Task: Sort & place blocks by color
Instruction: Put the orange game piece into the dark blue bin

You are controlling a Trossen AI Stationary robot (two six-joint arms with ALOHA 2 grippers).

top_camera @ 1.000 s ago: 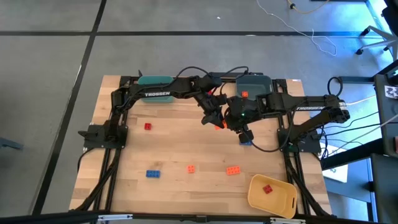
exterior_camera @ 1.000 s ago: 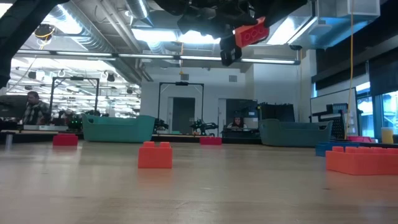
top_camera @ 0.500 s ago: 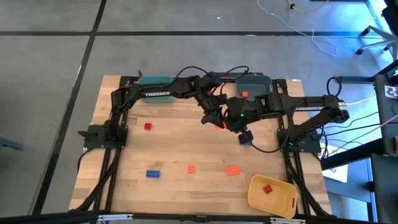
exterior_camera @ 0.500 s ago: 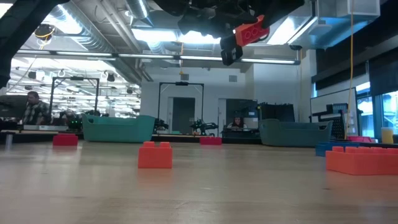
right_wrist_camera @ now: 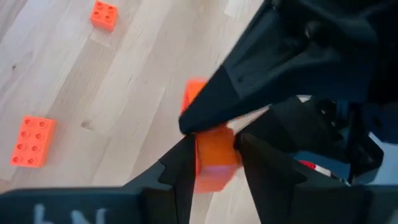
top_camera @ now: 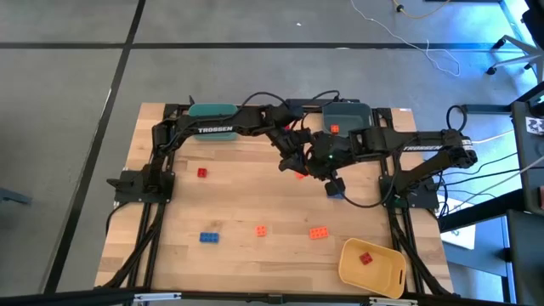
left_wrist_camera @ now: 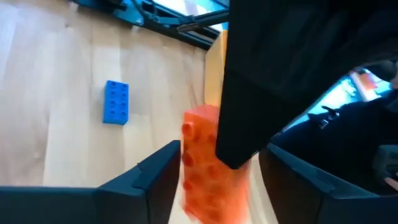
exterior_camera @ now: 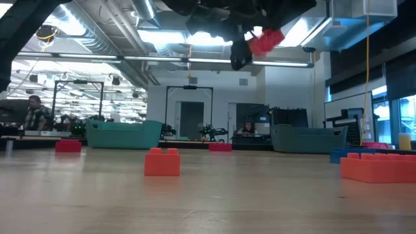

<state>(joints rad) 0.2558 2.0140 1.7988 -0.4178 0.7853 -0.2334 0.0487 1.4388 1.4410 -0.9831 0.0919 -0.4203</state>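
Handover in mid-air: both claws are meeting above the centre of the counter (top_camera: pixel 238 195) over one orange block (right_wrist_camera: pixel 211 155).
Right claw (right_wrist_camera: pixel 210 163) is gripping the orange block between its fingers; left claw (left_wrist_camera: pixel 214 163) is standing with fingers spread on either side of the same block, not pinching it. In the low view the block is hanging high above the wood. On the counter: a red block (top_camera: pixel 201 172) to the left, a blue block (top_camera: pixel 209 237), a small orange block (top_camera: pixel 261 230) and an oblong orange block (top_camera: pixel 318 233) along the near side. A red block (top_camera: pixel 365 258) is lying in the yellow bin (top_camera: pixel 387 280) near right. Teal bin (top_camera: pixel 211 110) and grey-blue bin (top_camera: pixel 347 110) are sitting at the far edge.
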